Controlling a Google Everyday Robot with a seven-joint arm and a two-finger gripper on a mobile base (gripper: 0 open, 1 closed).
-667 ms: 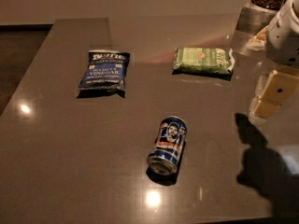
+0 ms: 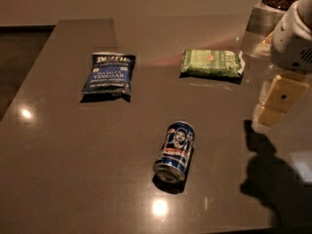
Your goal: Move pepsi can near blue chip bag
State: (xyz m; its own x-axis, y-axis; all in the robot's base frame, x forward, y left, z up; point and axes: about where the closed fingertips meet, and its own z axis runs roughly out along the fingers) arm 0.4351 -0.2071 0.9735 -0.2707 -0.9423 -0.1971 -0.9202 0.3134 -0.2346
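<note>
The pepsi can [image 2: 176,151] lies on its side on the grey table [image 2: 73,169], in the middle front, its face picture up and a silver end toward the camera. The blue chip bag [image 2: 108,74] lies flat at the back left, lettered "VINEGAR", well apart from the can. My gripper [image 2: 276,101] hangs above the table at the right edge of the view, to the right of the can and a little farther back, holding nothing and touching nothing. Its shadow falls on the table below it.
A green snack packet [image 2: 211,63] lies at the back right, just left of my arm. A glass jar with dark contents [image 2: 273,4] stands at the far right corner. The table's left edge runs along a dark floor.
My gripper has shifted slightly to the left. The can, the bag and the green packet have not moved.
</note>
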